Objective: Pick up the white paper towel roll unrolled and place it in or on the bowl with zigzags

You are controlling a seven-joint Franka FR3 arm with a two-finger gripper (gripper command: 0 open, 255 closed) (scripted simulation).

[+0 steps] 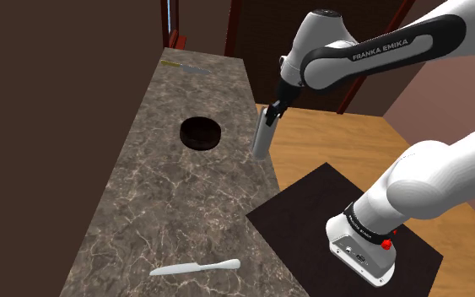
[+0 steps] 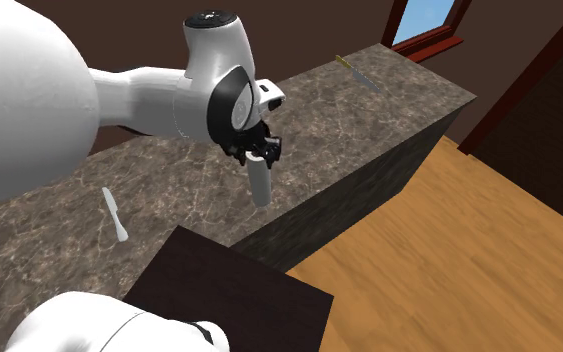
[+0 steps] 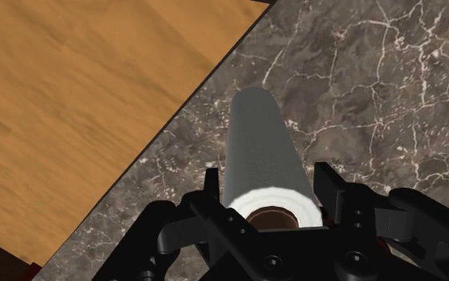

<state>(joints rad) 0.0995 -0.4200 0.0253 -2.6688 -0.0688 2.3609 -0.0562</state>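
White arm (image 1: 370, 57) rises from stand (image 1: 303, 219) at 5 o'clock in shoulder view, reaches toward 11, wrist bent down. Black gripper (image 3: 266, 209) open around roll (image 3: 261, 148), fingers (image 3: 328, 185) either side of its top end. Roll stands near-upright at floor-side edge of counter (image 1: 134, 211). Dark brown bowl (image 1: 200, 132) on counter at 9 o'clock from roll, apart from it. White knife (image 1: 195, 268) near counter's close end, second utensil (image 1: 185, 67) at far end. Counter brown marble, floor (image 1: 328, 143) wood, walls dark brown.
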